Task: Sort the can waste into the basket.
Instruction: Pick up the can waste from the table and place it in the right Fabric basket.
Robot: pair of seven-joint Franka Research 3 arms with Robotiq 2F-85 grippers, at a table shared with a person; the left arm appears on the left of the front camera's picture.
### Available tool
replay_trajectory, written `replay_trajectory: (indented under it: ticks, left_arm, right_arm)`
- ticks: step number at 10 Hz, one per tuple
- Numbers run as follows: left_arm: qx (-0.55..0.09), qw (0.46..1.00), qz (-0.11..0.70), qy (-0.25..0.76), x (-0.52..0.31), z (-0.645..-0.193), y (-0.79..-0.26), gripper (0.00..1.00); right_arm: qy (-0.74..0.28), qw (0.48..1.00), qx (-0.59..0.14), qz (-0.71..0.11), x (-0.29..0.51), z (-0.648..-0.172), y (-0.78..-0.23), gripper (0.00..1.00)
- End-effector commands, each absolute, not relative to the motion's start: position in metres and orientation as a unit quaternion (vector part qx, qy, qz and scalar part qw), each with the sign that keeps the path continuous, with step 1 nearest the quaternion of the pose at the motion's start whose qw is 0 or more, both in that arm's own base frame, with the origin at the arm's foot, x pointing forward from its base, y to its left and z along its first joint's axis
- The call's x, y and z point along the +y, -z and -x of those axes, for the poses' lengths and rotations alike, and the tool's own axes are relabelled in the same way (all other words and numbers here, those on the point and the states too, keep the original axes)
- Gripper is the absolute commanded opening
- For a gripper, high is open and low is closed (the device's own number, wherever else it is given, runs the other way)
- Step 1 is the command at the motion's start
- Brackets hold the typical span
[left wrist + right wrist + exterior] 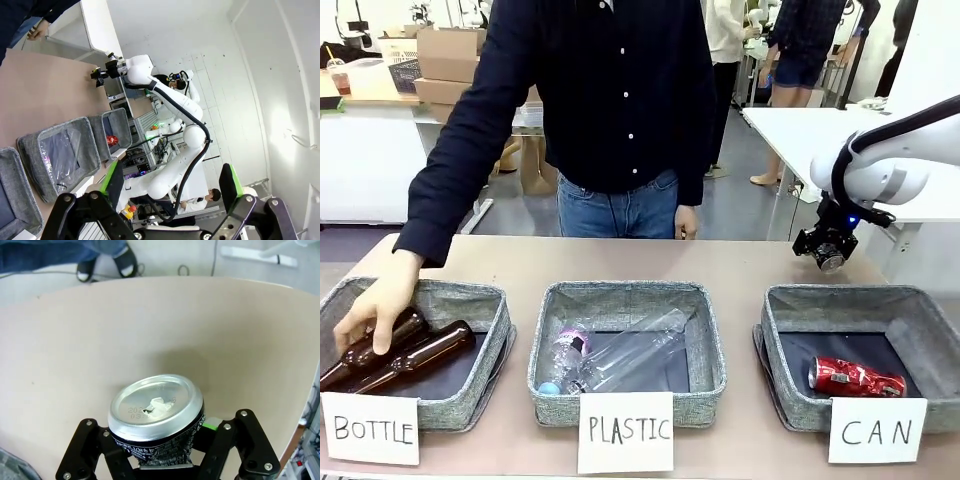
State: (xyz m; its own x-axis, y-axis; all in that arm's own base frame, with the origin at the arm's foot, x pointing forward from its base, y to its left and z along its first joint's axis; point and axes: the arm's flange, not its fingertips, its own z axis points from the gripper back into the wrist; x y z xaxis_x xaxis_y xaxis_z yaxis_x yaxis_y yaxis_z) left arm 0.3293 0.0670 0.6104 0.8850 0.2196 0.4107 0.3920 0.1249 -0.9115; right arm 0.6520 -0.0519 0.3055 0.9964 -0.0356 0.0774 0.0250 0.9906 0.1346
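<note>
While the dark can is clamped between the fingers of the right tool, it is held in the air above the surface, near the far right corner and just behind the far wall of the CAN basket. From the right wrist view the silver can end faces outward and the crumpled body is pinched low between the pads. A red can is already lying in that basket, near its front wall. The left tool is spread wide and grasps nothing, well apart from the baskets. For the step in hand, the can should probably be carried toward the near edge until it is clearly inside the basket rim, then lowered before release, so that it does not bounce out or strike the fabric wall. A person's hand rests on brown bottles in the BOTTLE basket, well clear of this path.
</note>
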Motion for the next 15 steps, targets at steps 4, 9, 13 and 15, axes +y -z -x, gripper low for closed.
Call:
replay_trajectory:
  ticks: [4, 9, 13, 15]
  left_arm:
    - [-0.232, 0.706, 0.666, 0.06, 0.065, -0.328, -0.613, 1.0]
    - [-0.232, 0.706, 0.666, 0.06, 0.065, -0.328, -0.613, 1.0]
    - [-0.232, 0.706, 0.666, 0.06, 0.065, -0.328, -0.613, 1.0]
    - [-0.232, 0.706, 0.666, 0.06, 0.065, -0.328, -0.613, 1.0]
  right_arm:
    - [0.017, 0.995, -0.038, -0.086, -0.038, -0.572, -0.444, 0.0]
    - [-0.076, 0.991, 0.045, -0.102, -0.045, -0.389, -0.502, 0.0]
    - [-0.058, 0.991, 0.055, -0.11, -0.041, -0.376, -0.509, 0.0]
    - [-0.165, 0.981, 0.071, -0.077, -0.025, -0.371, -0.474, 0.0]
